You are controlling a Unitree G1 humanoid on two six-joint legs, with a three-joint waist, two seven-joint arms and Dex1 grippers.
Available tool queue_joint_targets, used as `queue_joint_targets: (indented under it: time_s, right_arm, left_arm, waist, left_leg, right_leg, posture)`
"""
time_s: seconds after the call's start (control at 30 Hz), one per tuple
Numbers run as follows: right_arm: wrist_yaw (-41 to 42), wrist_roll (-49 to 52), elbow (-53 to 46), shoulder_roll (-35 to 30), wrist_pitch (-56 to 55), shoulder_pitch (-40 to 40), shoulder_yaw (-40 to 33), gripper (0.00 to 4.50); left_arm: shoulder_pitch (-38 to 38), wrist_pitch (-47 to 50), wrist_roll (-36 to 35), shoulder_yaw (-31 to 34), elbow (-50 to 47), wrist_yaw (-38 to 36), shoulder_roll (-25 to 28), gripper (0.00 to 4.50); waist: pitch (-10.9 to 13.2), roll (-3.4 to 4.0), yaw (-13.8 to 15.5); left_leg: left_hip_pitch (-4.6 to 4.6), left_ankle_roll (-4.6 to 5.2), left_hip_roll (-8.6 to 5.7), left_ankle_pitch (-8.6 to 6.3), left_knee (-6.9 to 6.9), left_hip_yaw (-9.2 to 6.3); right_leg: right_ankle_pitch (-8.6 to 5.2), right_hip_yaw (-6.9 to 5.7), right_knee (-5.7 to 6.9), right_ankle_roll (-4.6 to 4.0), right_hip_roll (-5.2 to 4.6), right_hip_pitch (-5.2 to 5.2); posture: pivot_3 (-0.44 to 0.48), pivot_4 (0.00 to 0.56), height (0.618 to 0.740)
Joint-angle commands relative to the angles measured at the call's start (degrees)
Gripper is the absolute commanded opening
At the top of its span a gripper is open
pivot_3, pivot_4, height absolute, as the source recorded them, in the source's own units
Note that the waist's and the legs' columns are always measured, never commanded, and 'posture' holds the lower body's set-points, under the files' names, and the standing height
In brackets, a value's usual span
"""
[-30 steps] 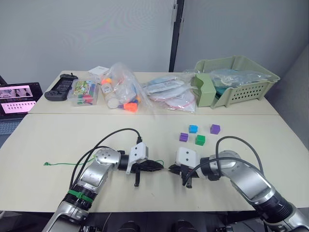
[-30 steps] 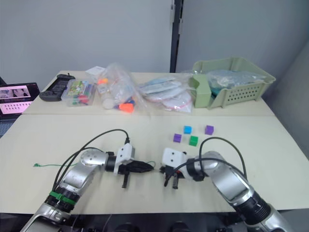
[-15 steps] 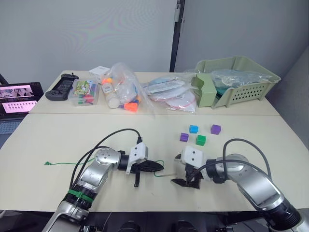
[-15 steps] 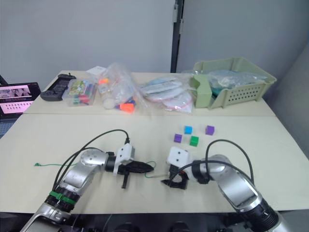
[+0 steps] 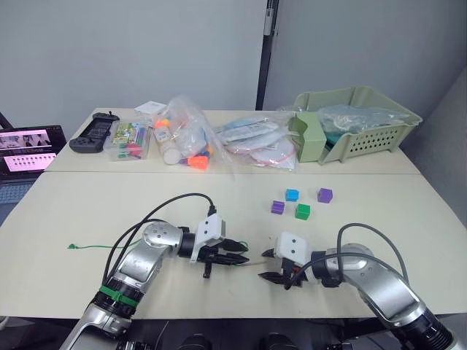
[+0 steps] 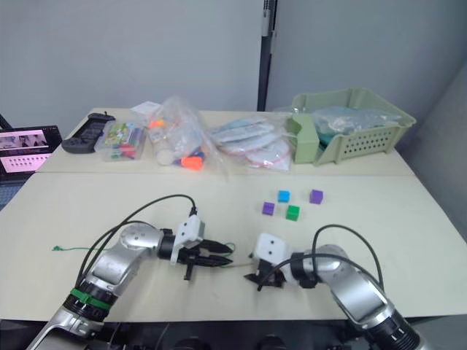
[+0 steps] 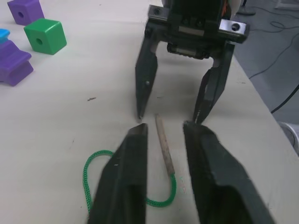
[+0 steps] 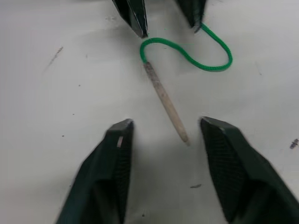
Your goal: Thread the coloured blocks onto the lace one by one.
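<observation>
The lace's pale stiff tip (image 7: pixel 164 144) lies flat on the table, and its green string (image 8: pixel 205 50) curls away behind it. My left gripper (image 5: pixel 242 257) is open, one finger on each side of the tip. My right gripper (image 5: pixel 264 265) faces it, also open, with its fingertips (image 7: pixel 140 109) just beyond the tip's end. Neither gripper holds anything. The lace's far knotted end (image 5: pixel 71 246) rests at the table's left. Two purple blocks (image 5: pixel 278 207) (image 5: pixel 325 195), a blue block (image 5: pixel 292 195) and a green block (image 5: pixel 303 211) sit together behind the right gripper.
A pale green basket (image 5: pixel 368 124) stands at the back right. Plastic bags of toys (image 5: pixel 188 138), a clear box of pens (image 5: pixel 125 138) and a black controller (image 5: pixel 91 131) line the back. A laptop (image 5: pixel 25 149) sits at far left. Black cables (image 5: pixel 175 200) arch over both arms.
My left gripper has opened and let go of the lace tip, which now lies on the table. The right gripper has dropped lower and now faces the tip with its fingers open.
</observation>
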Motion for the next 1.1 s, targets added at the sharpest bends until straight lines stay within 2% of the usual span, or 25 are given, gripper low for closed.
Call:
queue_joint_targets:
  time_s: [0.03, 0.1, 0.13, 0.37, 0.43, 0.7, 1.07, 1.1]
  right_arm:
    - [-1.1, -2.0, 3.0, 0.0, -0.2, 0.2, 0.4, 0.96]
    - [-1.3, -2.3, 3.6, 0.0, -0.5, 0.2, 0.4, 0.28]
    - [-1.5, -2.4, 3.8, 0.0, -0.6, 0.2, 0.4, 0.01]
    - [-2.5, -2.4, 3.4, 0.2, -1.4, -0.5, -0.7, 0.01]
    - [-2.5, -1.9, 1.4, 0.0, -1.2, -1.0, -1.2, 0.01]
    - [-1.6, -0.4, -6.7, -2.5, 2.5, -2.9, -2.8, 0.01]
    - [-2.6, 0.3, -7.9, -1.6, 4.7, -3.4, -2.8, 0.01]
    - [-2.6, 0.4, -7.9, -1.7, 4.7, -3.3, -2.8, 0.0]
  left_arm:
    - [0.1, -0.9, -0.4, 0.7, -1.9, 0.3, 0.4, 2.77]
    - [0.2, -0.6, -0.9, 0.7, -2.3, 0.1, 0.6, 3.42]
    - [0.2, -0.3, -1.2, 0.7, -2.6, -0.2, 0.7, 3.43]
    - [0.3, -1.2, -1.5, -0.1, -2.7, -2.9, 2.3, 3.43]
    - [-0.1, -3.8, 0.4, -0.8, -1.5, -2.8, 2.4, 3.43]
    - [-3.4, -9.4, 4.4, -1.1, 4.9, 0.8, -0.8, 3.43]
    - [-3.9, -9.8, 4.3, -0.9, 7.3, 0.3, -2.7, 3.43]
    - [-3.8, -9.6, 4.1, -0.6, 7.4, 0.4, -2.8, 3.18]
  waist:
    - [0.0, 0.0, 0.0]
    - [0.0, 0.0, 0.0]
    - [0.0, 0.0, 0.0]
    - [0.0, 0.0, 0.0]
    - [0.0, 0.0, 0.0]
    - [0.0, 0.01, 0.1]
    - [0.0, 0.01, 0.1]
    - [0.0, 0.01, 0.0]
  left_leg:
    - [0.12, 0.0, 0.03, 0.0, 0.0, 0.0]
    - [0.08, 0.02, 0.11, 0.04, 0.0, 0.01]
    - [0.1, -0.08, 0.11, 0.1, 0.0, 0.01]
    - [0.07, -0.17, 0.15, 0.16, 0.0, 0.01]
    - [0.06, -0.17, 0.15, 0.16, 0.0, 0.01]
    - [-0.21, -0.17, 0.11, 0.16, -0.01, -0.01]
    - [-0.38, -0.16, 0.08, 0.15, -0.06, -0.03]
    - [-0.38, -0.16, 0.08, 0.15, -0.06, -0.03]
  right_leg:
    - [-0.01, -0.01, -0.11, 0.01, 0.01, 0.16]
    - [-0.01, -0.02, -0.41, 0.02, 0.07, 0.25]
    - [-0.01, -0.02, -0.39, 0.02, 0.05, 0.26]
    - [0.01, -0.01, -0.38, 0.04, 0.04, 0.24]
    - [0.01, -0.01, -0.38, 0.04, 0.04, 0.23]
    - [0.02, -0.02, -0.4, 0.04, 0.02, 0.0]
    - [0.02, -0.04, -0.37, 0.05, 0.0, -0.18]
    - [0.02, -0.04, -0.38, 0.05, 0.0, -0.18]
  posture:
    - [0.0, 0.15, 0.74]
    - [0.0, 0.15, 0.74]
    - [0.0, 0.15, 0.74]
    - [0.0, 0.15, 0.74]
    - [0.0, 0.15, 0.74]
    - [0.0, 0.15, 0.74]
    - [0.0, 0.15, 0.74]
    - [0.0, 0.15, 0.74]
